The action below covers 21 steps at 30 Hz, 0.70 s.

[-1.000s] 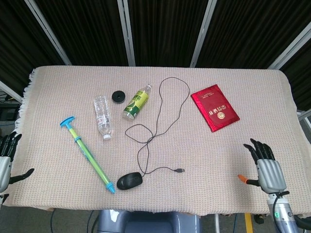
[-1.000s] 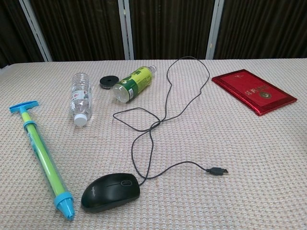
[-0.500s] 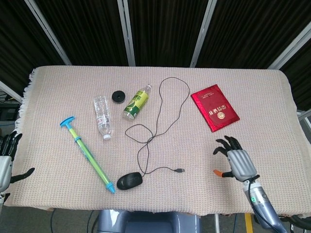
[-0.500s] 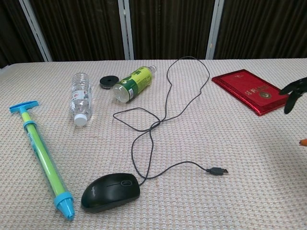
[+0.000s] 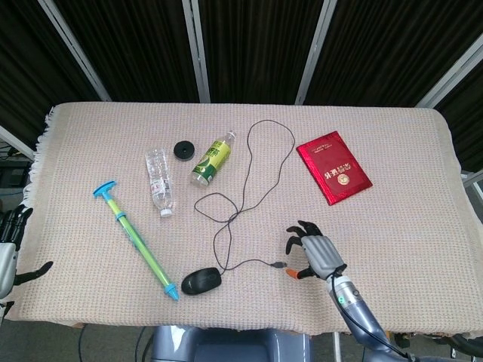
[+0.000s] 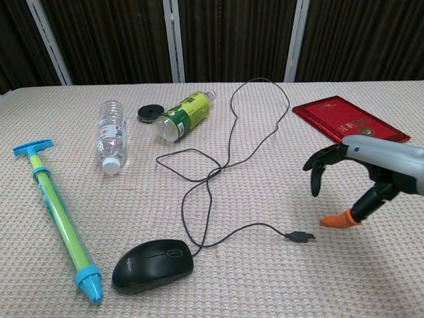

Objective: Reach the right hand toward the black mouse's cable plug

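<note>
Counter (image 5: pixel 423 151) covered in a coarse, beige woven cloth with a waffle-like texture and a frayed fringe on its left edge.

Right robot hand (image 5: pixel 315 251) (image 6: pixel 371 173): grey shell, black curved fingers spread apart, thumb with an orange tip. It holds nothing. It hangs over the cloth just right of the cable plug (image 5: pixel 279 265) (image 6: pixel 301 236); the orange thumb tip sits close beside the plug, contact not discernible.

The plug is a small metal-ended rectangular connector, lying flat near the front edge, centre-right. Its thin black cable (image 5: pixel 253 181) (image 6: pixel 233 126) runs left to the black mouse (image 5: pixel 201 282) (image 6: pixel 153 264), a smooth, rounded matte shell, then loops in long curves toward the back of the counter.

Left robot hand (image 5: pixel 9 249): only partly visible at the left frame edge, off the cloth, dark fingers apart, nothing in it.

Other items:
- long green-and-blue plastic syringe-shaped pump (image 5: pixel 136 240) (image 6: pixel 58 220), lying diagonally at left
- clear ribbed plastic bottle (image 5: pixel 159 182) (image 6: pixel 112 136), on its side
- green-labelled bottle (image 5: pixel 213 159) (image 6: pixel 184 115), on its side
- small black round disc (image 5: pixel 183 150) (image 6: pixel 149 113), between the two bottles
- glossy red booklet (image 5: pixel 333 167) (image 6: pixel 350 125) with a gold emblem, flat at right
</note>
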{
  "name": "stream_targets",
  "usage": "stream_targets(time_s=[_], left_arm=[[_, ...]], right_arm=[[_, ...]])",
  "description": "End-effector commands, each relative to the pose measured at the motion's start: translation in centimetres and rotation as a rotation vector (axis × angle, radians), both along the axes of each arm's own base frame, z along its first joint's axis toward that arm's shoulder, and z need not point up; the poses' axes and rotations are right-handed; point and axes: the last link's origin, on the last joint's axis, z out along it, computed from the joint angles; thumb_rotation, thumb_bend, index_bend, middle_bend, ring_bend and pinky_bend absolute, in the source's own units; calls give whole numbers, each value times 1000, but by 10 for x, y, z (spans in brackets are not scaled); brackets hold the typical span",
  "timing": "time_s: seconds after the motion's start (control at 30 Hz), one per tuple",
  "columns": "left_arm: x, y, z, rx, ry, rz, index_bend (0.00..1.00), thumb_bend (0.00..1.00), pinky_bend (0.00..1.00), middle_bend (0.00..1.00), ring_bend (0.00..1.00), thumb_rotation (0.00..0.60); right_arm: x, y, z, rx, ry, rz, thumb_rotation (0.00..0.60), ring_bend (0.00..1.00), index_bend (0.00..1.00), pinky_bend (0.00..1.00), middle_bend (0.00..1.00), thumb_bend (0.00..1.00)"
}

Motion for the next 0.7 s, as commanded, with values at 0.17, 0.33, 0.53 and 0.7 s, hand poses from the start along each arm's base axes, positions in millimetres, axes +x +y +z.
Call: stream_targets(time_s=[0.17, 0.33, 0.53, 0.7], left_arm=[[0, 0, 0, -6, -5, 1, 0, 90, 0, 0, 0, 600], [0, 0, 0, -7, -10, 4, 0, 89, 0, 0, 0, 600], [1, 0, 0, -5, -16, 3, 0, 90, 0, 0, 0, 600], [0, 0, 1, -3, -23, 6, 0, 88, 0, 0, 0, 600]], right_arm=[[11, -1, -17, 8, -3, -23, 600, 0, 482, 0, 173, 155], [9, 0, -32, 13, 18, -38, 600, 0, 469, 0, 173, 156], [3, -1, -46, 19, 36, -69, 600, 0, 436, 0, 165, 165], [-3, -1, -51, 12, 42, -88, 600, 0, 450, 0, 165, 189]])
